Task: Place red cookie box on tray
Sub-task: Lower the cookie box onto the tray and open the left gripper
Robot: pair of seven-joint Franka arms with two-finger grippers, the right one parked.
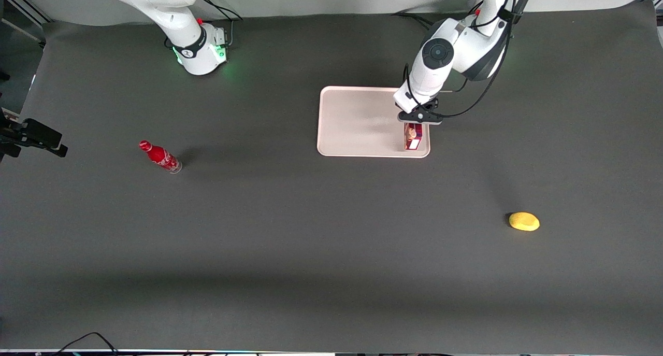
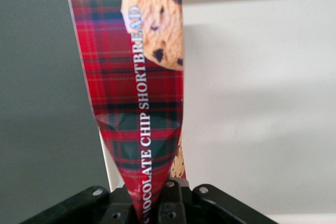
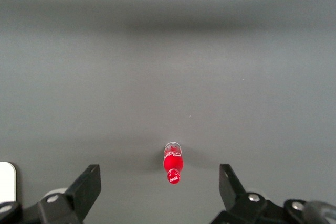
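Note:
The red cookie box [image 1: 413, 137] is a slim dark-red tartan carton with cookie pictures and a white label at its lower end. It hangs upright from my gripper [image 1: 417, 120], its lower end at the tray [image 1: 357, 122] near the corner closest to the front camera on the working arm's side. I cannot tell whether it touches the tray. In the left wrist view the box [image 2: 137, 93] runs away from the gripper [image 2: 153, 203], which is shut on its end, with the pale tray [image 2: 257, 87] beneath and beside it.
A small red cola bottle [image 1: 160, 157] lies on the dark table toward the parked arm's end. A yellow lemon-like object [image 1: 523, 221] sits nearer the front camera, toward the working arm's end. Dark mat surrounds the tray.

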